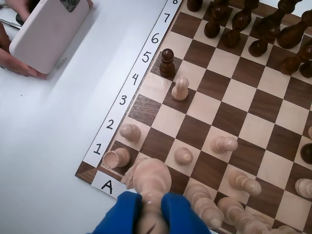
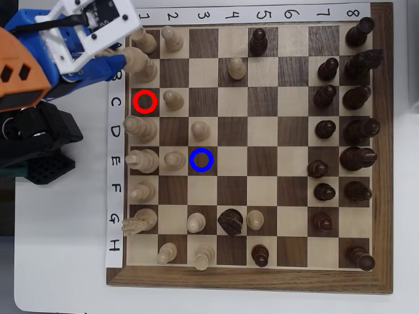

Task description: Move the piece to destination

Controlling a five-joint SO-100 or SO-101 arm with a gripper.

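Note:
The piece (image 1: 152, 179), pale beige with a rounded top, sits between my blue fingers (image 1: 127, 210) at the bottom of the wrist view; my gripper (image 1: 152, 202) is shut on it. In the overhead view my gripper (image 2: 129, 63) and the piece (image 2: 139, 63) are over row B of column 1, at the board's upper left. The destination (image 2: 201, 160), a dark square ringed in blue at E3, is empty and lies below and to the right of the gripper.
An empty red-ringed square (image 2: 145, 101) lies just below the gripper. Pale pieces (image 2: 200, 129) (image 2: 173, 159) (image 2: 143, 160) border the blue ring. Dark pieces (image 2: 357, 127) fill the right side. A hand holds a phone (image 1: 48, 29) off the board.

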